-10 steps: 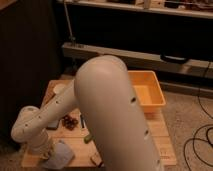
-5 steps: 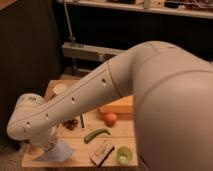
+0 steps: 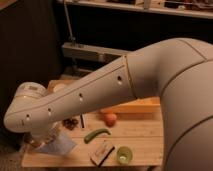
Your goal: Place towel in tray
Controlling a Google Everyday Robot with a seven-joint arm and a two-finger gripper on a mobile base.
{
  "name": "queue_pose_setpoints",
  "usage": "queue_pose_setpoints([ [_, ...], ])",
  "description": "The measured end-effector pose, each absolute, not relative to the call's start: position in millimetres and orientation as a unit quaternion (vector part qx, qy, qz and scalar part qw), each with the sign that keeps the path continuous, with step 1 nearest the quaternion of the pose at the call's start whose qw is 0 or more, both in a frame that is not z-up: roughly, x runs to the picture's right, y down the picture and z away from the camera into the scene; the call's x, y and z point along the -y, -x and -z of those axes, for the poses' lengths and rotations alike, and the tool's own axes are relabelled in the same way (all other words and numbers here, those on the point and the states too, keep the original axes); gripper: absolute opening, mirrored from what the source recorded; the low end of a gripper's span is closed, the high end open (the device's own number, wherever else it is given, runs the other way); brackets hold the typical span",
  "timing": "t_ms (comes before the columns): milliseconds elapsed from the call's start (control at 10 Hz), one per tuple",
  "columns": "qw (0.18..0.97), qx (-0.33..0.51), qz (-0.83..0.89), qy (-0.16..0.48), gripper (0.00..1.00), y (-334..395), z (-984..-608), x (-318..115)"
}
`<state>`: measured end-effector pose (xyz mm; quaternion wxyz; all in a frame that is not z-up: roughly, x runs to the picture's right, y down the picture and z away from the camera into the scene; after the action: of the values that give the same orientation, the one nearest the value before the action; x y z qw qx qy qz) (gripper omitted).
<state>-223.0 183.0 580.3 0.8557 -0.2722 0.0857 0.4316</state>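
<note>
As the arm [image 3: 90,95] stretches over the table [image 3: 145,145], its gripper [image 3: 42,142] hangs high by the towel [image 3: 62,146] on the near corner, seemingly to carry it to the yellow tray [image 3: 137,106]; its grip cannot be told.

The light wooden table [image 3: 145,140] made of flat boards holds a yellow plastic tray [image 3: 132,106] at the back. In front of the tray lie a small round orange fruit [image 3: 110,119], a long bent green vegetable [image 3: 96,134], a dark bunch of little berries [image 3: 69,123], a brown block with a white top [image 3: 102,151] and a round green cup [image 3: 124,154]. A pale blue cloth towel [image 3: 59,146] lies at the front left corner, and the robot's gripper [image 3: 41,142] hangs high by its left side.
</note>
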Motion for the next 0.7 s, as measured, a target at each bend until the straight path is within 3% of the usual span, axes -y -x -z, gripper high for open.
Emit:
queue_pose_setpoints([
  [400,0.865,-0.111,-0.424,0.243,0.0,227.6,-588.7,-178.7],
  [700,0.863,-0.128,-0.444,0.204,0.0,199.9,-610.2,-132.5],
])
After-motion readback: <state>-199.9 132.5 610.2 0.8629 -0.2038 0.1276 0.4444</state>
